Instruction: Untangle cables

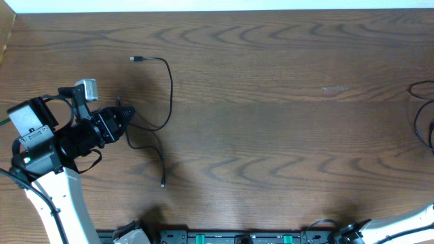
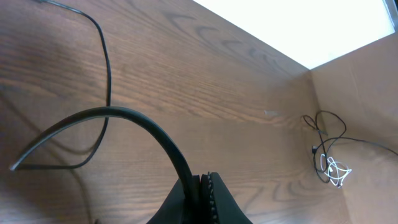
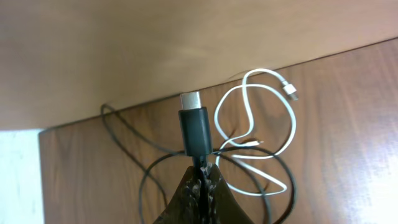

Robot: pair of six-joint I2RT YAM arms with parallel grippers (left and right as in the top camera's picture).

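Overhead cam looks straight down on the table from high up, left wrist cam sits low n close behind the left gripper facing approx 3 o'clock, sharing the loose black cable w/ overhead, right wrist cam is v close over the cable tangle overhead clips at 3 o'clock.

probably a robot lab: wood-grain table, mounted arm.

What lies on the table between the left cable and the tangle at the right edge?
Nothing: the overhead view shows bare table between the cable and the tangle; the left wrist view agrees.
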